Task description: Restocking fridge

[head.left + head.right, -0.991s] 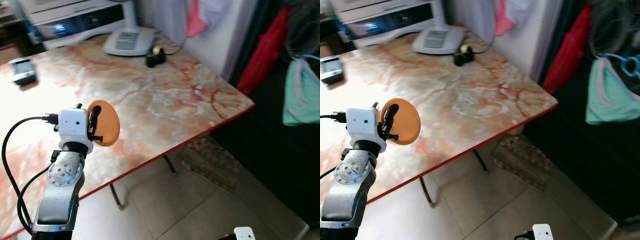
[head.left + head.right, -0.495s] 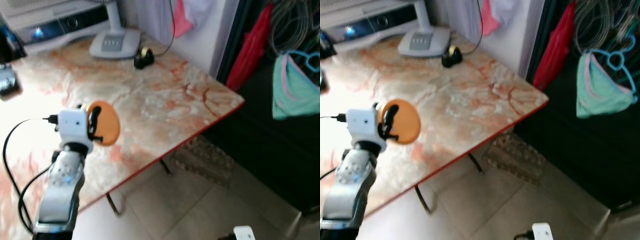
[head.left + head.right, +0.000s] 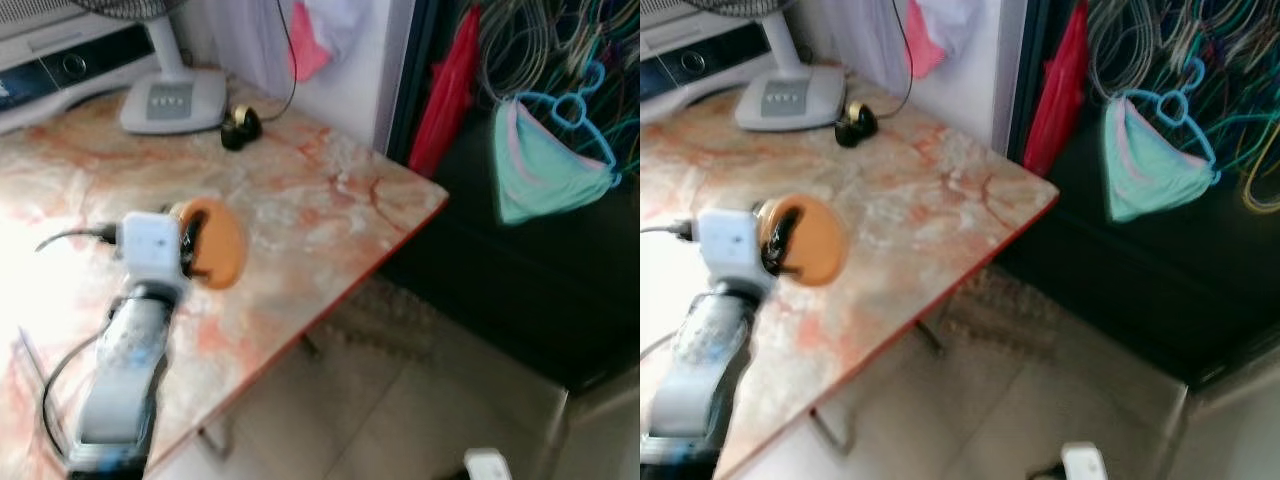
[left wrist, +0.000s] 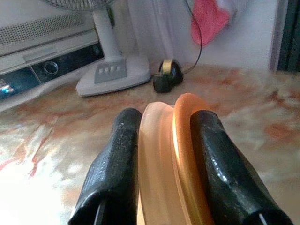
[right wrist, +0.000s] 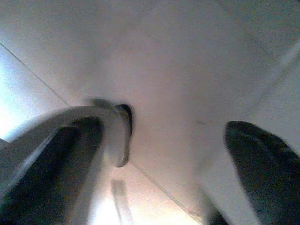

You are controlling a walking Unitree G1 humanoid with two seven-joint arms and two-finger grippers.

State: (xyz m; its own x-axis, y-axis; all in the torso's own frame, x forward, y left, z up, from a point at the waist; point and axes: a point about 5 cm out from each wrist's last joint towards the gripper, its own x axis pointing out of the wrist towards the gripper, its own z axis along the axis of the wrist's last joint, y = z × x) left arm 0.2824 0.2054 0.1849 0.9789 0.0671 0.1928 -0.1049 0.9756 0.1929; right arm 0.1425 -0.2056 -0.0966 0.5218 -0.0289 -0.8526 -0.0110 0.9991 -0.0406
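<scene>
- Orange disc (image 4: 171,159) (likely a lid, though I can't be sure) sits clenched edge-on between the left gripper (image 3: 190,250) jaws, carried above the desk (image 3: 300,200), probably for transport toward the fridge.
- Right gripper (image 5: 154,159) hangs low over floor tiles, jaws spread, holding nothing.
- Fan base (image 3: 172,100) and small black-and-yellow corded object rest on the desk's far side.

1. We can read no text, label, brand or number anywhere in these views.
2. The buttons on the fan base (image 4: 114,73) are too small and blurred for us to make out any markings.
</scene>
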